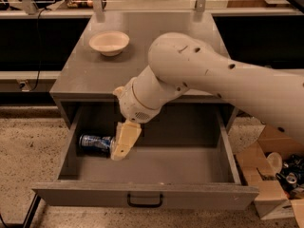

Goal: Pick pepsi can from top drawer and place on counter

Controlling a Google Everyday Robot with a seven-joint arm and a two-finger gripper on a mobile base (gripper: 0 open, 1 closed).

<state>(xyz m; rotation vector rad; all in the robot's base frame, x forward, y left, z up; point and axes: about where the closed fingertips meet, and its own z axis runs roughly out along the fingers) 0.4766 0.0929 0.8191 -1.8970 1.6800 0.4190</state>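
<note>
The pepsi can [94,143] lies on its side in the left part of the open top drawer [156,167], blue with silver ends. My gripper [122,142] hangs from the large white arm, reaching down into the drawer just right of the can, its cream tip overlapping the can's right end. The counter [156,46] is the grey cabinet top behind the drawer.
A beige bowl [109,42] stands on the counter's back left. The drawer front carries a black handle [145,202]. A cardboard box [273,179] with cans and rubbish sits on the floor at the right. Shelving runs behind the cabinet.
</note>
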